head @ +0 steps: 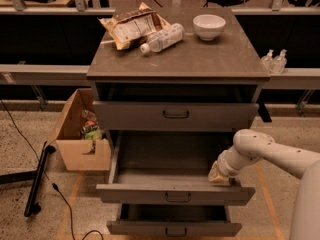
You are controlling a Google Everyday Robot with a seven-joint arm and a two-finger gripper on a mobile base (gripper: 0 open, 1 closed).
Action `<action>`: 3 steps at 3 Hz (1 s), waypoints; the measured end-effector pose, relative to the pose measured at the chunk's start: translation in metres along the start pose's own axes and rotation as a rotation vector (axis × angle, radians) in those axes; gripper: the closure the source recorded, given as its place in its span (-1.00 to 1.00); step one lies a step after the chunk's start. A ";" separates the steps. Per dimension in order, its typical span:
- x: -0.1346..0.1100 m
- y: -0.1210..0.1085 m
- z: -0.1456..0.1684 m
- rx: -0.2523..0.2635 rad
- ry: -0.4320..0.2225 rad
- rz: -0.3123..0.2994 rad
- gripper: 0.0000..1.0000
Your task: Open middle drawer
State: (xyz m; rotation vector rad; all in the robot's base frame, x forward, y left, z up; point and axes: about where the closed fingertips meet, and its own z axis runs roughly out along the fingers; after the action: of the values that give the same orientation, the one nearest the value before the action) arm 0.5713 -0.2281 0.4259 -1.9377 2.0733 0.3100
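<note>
- The middle drawer (145, 193) sits in the lower centre of the frame, pulled well out of the cabinet, with its bare inside showing.
- The gripper (219, 175) is at the drawer's right front corner, over the front panel's edge. Whether it grips anything cannot be told.
- Whether the drawer is fully open cannot be told from this. The step in hand may be the rest of the pull, or letting go.
- Any further pull should run straight out toward the bottom of the frame. Pushing from one corner could skew the drawer on its runners.
- The handle (178, 197) is centred on the panel and free, which gives a truer pull point.
- Leaving calls for lifting clear of the right side wall and the front panel edge.
- The top drawer (175, 115) sits well back, so room upward is open.
- The box (80, 151) stands at left, and the arm (272, 151) comes in from the right, where the floor looks open.
</note>
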 end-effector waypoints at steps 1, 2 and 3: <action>-0.002 0.012 0.009 -0.036 0.020 0.023 1.00; -0.002 0.027 0.010 -0.065 0.040 0.052 1.00; 0.001 0.049 0.004 -0.100 0.066 0.093 1.00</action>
State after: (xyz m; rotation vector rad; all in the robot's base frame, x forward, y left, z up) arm 0.5224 -0.2241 0.4202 -1.9349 2.2352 0.3819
